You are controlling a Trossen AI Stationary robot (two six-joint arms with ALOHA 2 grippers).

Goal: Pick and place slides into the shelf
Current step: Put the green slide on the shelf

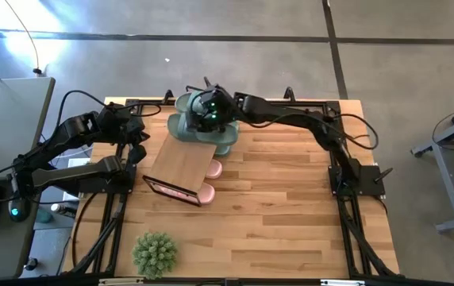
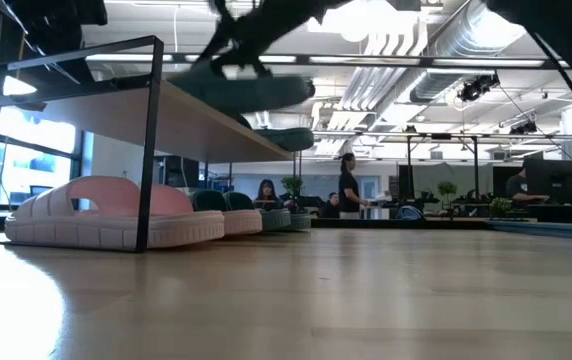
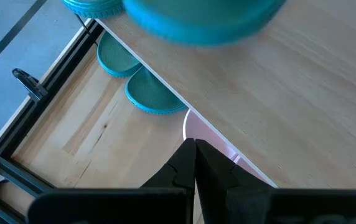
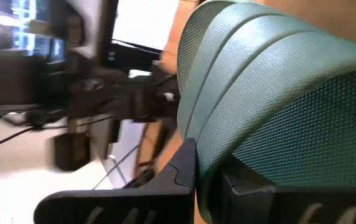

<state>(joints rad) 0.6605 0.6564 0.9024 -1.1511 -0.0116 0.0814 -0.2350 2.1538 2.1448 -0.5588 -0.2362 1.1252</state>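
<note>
The shelf (image 1: 181,163) stands mid-table, its bamboo top (image 2: 181,115) on a black frame. Two pink slides (image 2: 106,212) lie on the table under it, their ends poking out (image 1: 213,168). Green slides (image 3: 153,96) lie under its far end, and another (image 2: 288,138) rests on the top board. My right gripper (image 1: 209,111) hovers over the shelf's far end, shut on a green slide (image 2: 256,90). My left gripper (image 3: 195,163) waits shut beside the shelf's left side (image 1: 136,151). My right gripper pinches the green slide between its two fingers (image 4: 181,168) at one edge (image 4: 212,149), where the ribbed strap meets the textured footbed. It reaches in from the table's right, slanting down. The slide is lifted clear, just above the shelf's top board.
A spiky green plant ball (image 1: 155,253) sits near the table's front left. The black table frame (image 1: 346,171) runs along the edges. Bare wood lies right of and in front of the shelf. People stand in the room beyond the table (image 2: 349,185).
</note>
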